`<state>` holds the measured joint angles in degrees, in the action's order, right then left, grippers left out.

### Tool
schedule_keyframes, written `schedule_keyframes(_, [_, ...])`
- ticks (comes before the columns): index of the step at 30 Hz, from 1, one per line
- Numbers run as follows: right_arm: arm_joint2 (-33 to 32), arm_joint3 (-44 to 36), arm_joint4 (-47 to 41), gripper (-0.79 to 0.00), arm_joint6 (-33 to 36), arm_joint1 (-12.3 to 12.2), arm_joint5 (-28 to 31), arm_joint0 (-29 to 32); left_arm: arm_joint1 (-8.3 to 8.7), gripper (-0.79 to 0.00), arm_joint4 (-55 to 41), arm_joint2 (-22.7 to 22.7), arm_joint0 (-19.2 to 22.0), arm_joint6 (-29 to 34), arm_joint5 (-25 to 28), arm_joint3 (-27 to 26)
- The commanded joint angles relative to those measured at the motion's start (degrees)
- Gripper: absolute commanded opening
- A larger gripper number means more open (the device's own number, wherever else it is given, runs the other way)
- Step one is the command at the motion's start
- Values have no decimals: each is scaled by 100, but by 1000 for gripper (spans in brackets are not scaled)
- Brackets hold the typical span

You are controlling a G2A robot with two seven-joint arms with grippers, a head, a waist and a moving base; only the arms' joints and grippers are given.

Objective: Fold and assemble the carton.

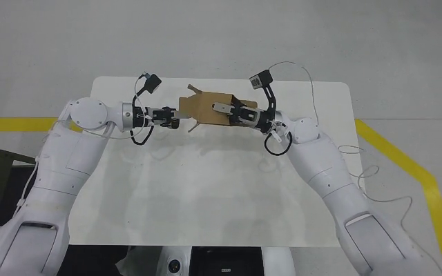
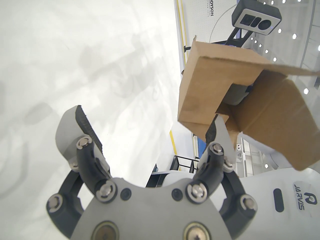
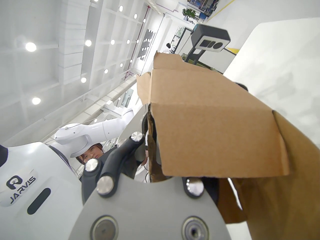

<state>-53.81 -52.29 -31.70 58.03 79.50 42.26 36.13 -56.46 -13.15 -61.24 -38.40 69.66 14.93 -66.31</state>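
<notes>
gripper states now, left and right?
Left gripper: open, holding nothing, right beside the carton.
Right gripper: closed on the carton, holding it up.

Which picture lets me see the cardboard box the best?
The left wrist view. There the carton is close up, and you can see its folded walls, its flaps and a bit of the inside. The top view shows its overall shape, but small. The right wrist view shows mostly one flat panel.
</notes>
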Motion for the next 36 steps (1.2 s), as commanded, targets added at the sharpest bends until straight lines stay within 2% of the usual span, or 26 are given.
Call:
schedule_keyframes(1, [-109,-48,118,-785,-183,-27,77,33,2,0,86,26,-15,3,32,-19])
schedule_keyframes(7, [-254,-267,480,-785,-632,-68,102,183,13,0,322,89,-110,9,133,-228])
schedule_keyframes(16, [-105,-318,775,-785,-827,-14,-93,219,32,0,214,13,-139,21,59,-314])
schedule_keyframes(25, [61,-319,688,-785,-513,47,-305,167,32,0,103,-7,-110,64,-7,-263])
schedule_keyframes(36, [140,-108,567,-785,-392,128,-225,40,34,0,79,2,-127,101,8,-313])
